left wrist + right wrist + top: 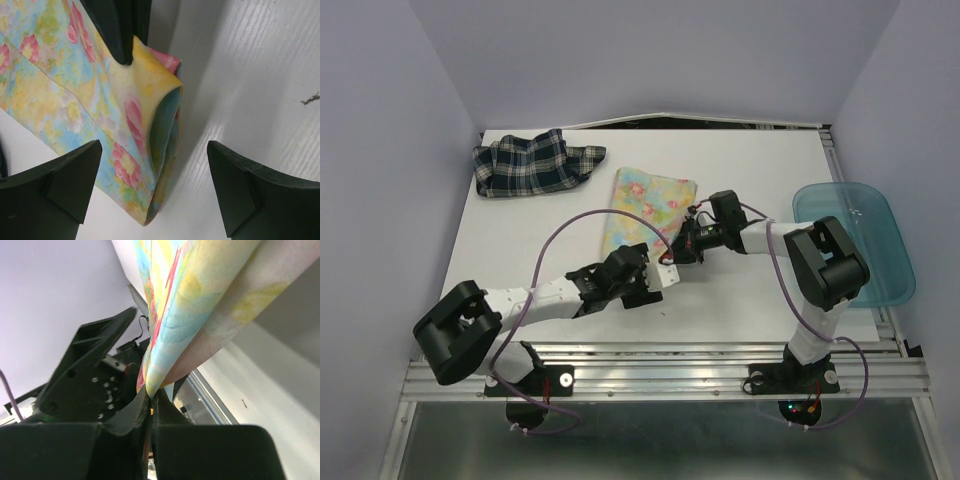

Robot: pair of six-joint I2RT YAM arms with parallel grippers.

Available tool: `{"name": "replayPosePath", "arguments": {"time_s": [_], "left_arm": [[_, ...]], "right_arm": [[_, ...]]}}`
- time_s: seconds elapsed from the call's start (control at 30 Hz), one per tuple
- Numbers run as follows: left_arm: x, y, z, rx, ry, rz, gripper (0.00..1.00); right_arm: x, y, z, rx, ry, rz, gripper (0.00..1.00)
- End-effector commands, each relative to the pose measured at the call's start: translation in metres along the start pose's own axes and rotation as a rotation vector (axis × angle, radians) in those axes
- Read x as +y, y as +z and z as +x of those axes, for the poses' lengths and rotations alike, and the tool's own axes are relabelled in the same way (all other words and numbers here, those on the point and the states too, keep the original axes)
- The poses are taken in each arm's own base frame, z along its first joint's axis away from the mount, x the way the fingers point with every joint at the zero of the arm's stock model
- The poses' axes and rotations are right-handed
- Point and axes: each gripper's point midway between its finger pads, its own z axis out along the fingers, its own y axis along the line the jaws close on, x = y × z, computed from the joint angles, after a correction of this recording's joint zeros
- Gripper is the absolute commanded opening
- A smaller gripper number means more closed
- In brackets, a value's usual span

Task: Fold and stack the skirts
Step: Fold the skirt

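The pastel floral skirt lies folded mid-table, and its near corner is lifted. My right gripper is shut on that corner, the cloth hanging up out of the closed jaws. In the left wrist view the right gripper's dark fingers pinch the skirt's yellow corner. My left gripper stands open just below, with the fabric's folded edge reaching between its fingers without touching either. The dark plaid skirt sits crumpled at the back left, away from both grippers.
A translucent teal bin rests at the table's right edge beside the right arm. The white table ends at purple walls behind and on both sides. The left gripper's body is close in front of the right wrist.
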Motion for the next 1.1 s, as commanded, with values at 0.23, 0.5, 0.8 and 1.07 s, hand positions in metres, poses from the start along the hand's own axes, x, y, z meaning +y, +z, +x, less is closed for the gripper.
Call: {"name": "replayPosePath", "arguments": {"time_s": [0.23,0.5,0.8,1.07], "left_arm": [[0.023,0.020,0.030,0.137,-0.005,-0.197,0.91],[0.030,0.010,0.022,0.094,-0.030,-0.233,0.62],[0.019,0.001,0.009,0.112,0.023,-0.092,0.09],[0.001,0.006,0.023,0.143,0.031,-0.027,0.19]], "right_arm": [[0.029,-0.014,0.002,0.019,-0.025,-0.107,0.01],[0.014,-0.013,0.008,0.028,-0.012,-0.089,0.01],[0.002,-0.014,0.005,0.018,-0.047,-0.050,0.10],[-0.003,-0.018,-0.002,0.001,-0.014,-0.029,0.01]]}}
